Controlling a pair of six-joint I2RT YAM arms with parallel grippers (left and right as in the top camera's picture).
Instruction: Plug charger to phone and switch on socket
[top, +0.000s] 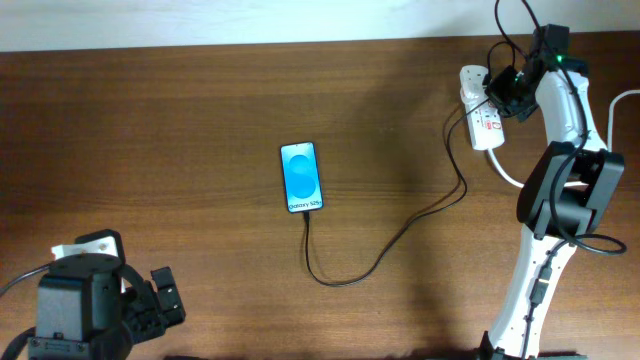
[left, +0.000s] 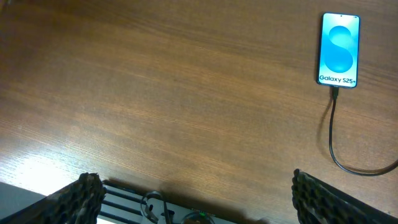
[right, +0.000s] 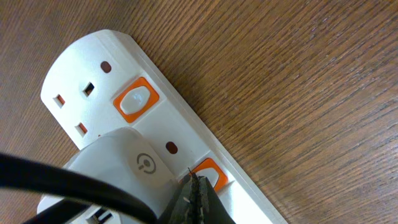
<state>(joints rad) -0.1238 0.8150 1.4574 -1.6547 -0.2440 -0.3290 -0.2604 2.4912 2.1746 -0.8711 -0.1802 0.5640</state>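
Observation:
The phone (top: 302, 177) lies flat mid-table with its blue screen up; it also shows in the left wrist view (left: 339, 48). The thin black charger cable (top: 390, 245) runs from the phone's near end, where its tip (left: 334, 91) sits in the port, round to the socket. The white socket strip (top: 482, 120) lies at the far right. In the right wrist view my right gripper (right: 196, 183) is shut, its tips pressed on an orange-framed switch (right: 211, 174) of the strip (right: 93, 68), beside a white plug (right: 134, 165). My left gripper (left: 193, 193) is open and empty at the near-left corner.
A second orange-framed switch (right: 135, 99) sits by an unused outlet on the strip. The thick white cord (top: 505, 170) leaves the strip under the right arm and off to the right. The table's near edge runs under the left gripper.

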